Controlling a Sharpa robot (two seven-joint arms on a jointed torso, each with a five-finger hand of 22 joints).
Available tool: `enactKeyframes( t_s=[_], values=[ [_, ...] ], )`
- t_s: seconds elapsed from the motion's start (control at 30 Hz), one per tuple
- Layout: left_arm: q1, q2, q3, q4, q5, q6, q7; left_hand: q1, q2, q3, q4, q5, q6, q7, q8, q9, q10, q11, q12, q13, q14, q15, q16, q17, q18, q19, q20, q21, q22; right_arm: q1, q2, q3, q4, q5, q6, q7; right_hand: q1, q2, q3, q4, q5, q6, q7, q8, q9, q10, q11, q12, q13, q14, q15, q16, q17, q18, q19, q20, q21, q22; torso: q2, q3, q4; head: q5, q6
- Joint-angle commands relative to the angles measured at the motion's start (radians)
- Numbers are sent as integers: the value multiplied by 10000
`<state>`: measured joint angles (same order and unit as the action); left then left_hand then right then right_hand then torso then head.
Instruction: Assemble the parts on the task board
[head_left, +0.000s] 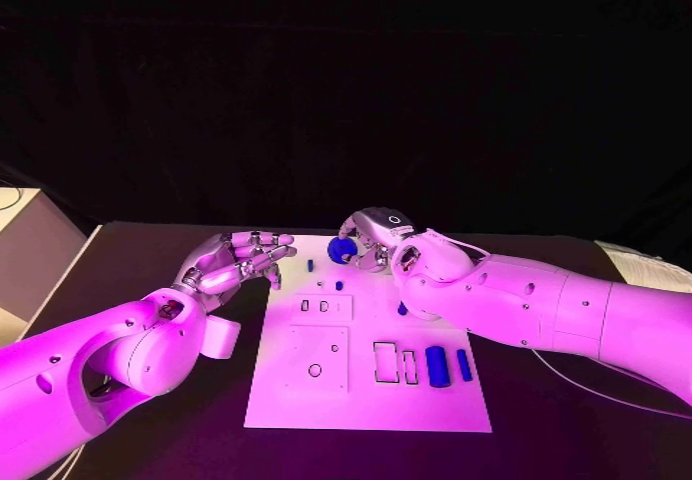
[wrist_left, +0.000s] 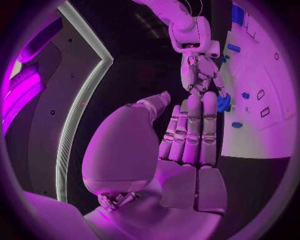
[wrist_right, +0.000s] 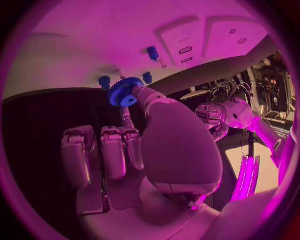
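The white task board (head_left: 368, 400) lies in the middle of the table. My right hand (head_left: 381, 238) hovers over the board's far edge and pinches a blue gear (head_left: 342, 250) between thumb and a finger; the gear (wrist_right: 124, 91) shows clearly in the right wrist view. My left hand (head_left: 238, 258) hangs at the board's far left corner, fingers stretched out side by side, holding nothing (wrist_left: 187, 135). Small blue pegs (head_left: 310, 265) (head_left: 339, 285) (head_left: 402, 309) stand on the far half of the board. Two long blue parts (head_left: 436, 365) (head_left: 464, 364) lie near its right edge.
The board carries rectangular slots (head_left: 385, 361) and a round hole (head_left: 315, 370) on its near half. A pale box (head_left: 29, 250) stands off the table's left side. Dark table surface runs around the board.
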<state>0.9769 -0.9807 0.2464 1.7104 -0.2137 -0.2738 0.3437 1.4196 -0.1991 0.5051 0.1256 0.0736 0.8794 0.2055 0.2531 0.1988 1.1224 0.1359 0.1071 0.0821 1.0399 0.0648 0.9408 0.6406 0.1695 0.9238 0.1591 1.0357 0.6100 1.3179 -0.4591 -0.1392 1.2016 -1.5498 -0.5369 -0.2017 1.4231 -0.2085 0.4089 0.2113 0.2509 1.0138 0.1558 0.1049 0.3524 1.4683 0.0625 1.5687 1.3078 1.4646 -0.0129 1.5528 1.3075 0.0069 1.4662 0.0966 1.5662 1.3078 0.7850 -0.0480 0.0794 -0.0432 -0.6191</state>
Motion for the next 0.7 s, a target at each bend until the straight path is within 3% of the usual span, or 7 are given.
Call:
enactKeyframes(
  t_s=[0.03,0.2,0.43,0.7],
  values=[
    [2,8,8,31,-9,182,39,-76,27,60,21,-26,-67,9,9,12,-39,17,-42,9,-62,-7,16,3,148,-89,9,48,12,-14,75,-3,-34,-596,112,-342,-53,-7,53,-20,-36,339,-210,211,126,1025,-78,21,2630,969,-52,42,2208,-69,1046,-55,46,2630,0,3,14,15,-33],
    [2,-3,8,25,-9,179,37,-76,27,60,21,-26,-67,9,9,12,-39,17,-42,9,-62,-7,16,3,148,-89,9,48,12,-24,69,-4,25,-685,143,-356,-59,-24,57,-27,-34,333,-210,208,125,1025,-78,21,2630,971,-51,45,2217,-69,1046,-56,46,2630,0,15,19,49,-57],
    [2,-7,8,35,-9,170,30,-76,27,60,21,-26,-67,9,9,12,-39,17,-42,9,-62,-7,16,3,148,-89,9,48,12,-48,130,-18,-33,-691,302,-340,-66,-40,60,-33,-34,332,-210,207,124,1025,-78,21,2630,971,-51,45,2217,-69,1046,-56,46,2630,3,22,-32,81,-43],
    [3,1,8,32,-9,168,19,-76,27,60,21,-26,-67,9,9,12,-39,17,-42,9,-62,-7,16,3,148,-89,9,48,12,-104,223,-82,-219,-672,426,-346,-102,-75,62,-37,-49,327,-205,203,123,1025,-75,21,2630,971,-50,45,2217,-69,1046,-57,46,2630,1,20,23,68,-66]
  ],
)
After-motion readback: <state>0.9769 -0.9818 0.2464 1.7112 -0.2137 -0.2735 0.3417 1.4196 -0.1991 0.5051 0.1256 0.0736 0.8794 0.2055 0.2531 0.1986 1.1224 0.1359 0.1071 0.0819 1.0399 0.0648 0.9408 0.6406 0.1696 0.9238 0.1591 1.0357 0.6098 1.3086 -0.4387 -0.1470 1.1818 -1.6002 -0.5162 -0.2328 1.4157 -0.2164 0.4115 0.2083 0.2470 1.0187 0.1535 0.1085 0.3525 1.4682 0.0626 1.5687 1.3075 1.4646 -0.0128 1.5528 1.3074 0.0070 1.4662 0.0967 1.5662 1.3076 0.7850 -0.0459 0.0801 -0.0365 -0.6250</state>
